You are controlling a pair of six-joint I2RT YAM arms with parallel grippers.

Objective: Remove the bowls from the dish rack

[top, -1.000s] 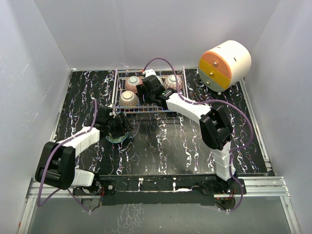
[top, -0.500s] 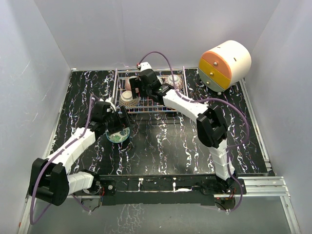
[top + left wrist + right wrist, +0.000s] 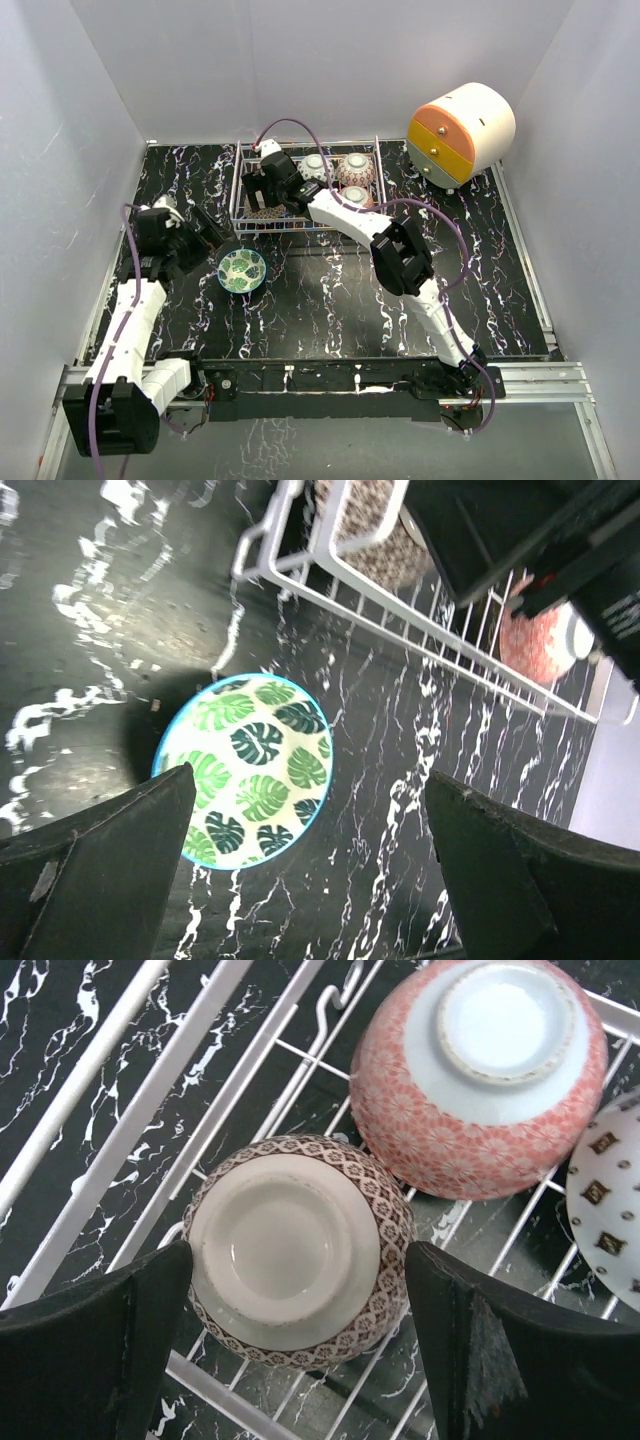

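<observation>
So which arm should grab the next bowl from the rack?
Right. The right hand hangs open over the brown bowl in the rack; the left hand is outside, by the leaf bowl.

A robotics lab cell — plain white panels (image 3: 100, 80) box in a black marbled bench (image 3: 330, 300), the cabled left arm (image 3: 135, 310) and right arm (image 3: 420, 290) bolted by an aluminium rail (image 3: 545, 378).

A black desk (image 3: 330, 300) with white marble-like veining lies inside a plain white-walled enclosure (image 3: 300, 60). At its far right corner sits a white cylindrical drawer unit (image 3: 462, 133), its round face turned toward the desk's middle, with an orange drawer above a yellow one, each with a small knob. A silver metal rail (image 3: 540, 375) runs along the near edge.
</observation>
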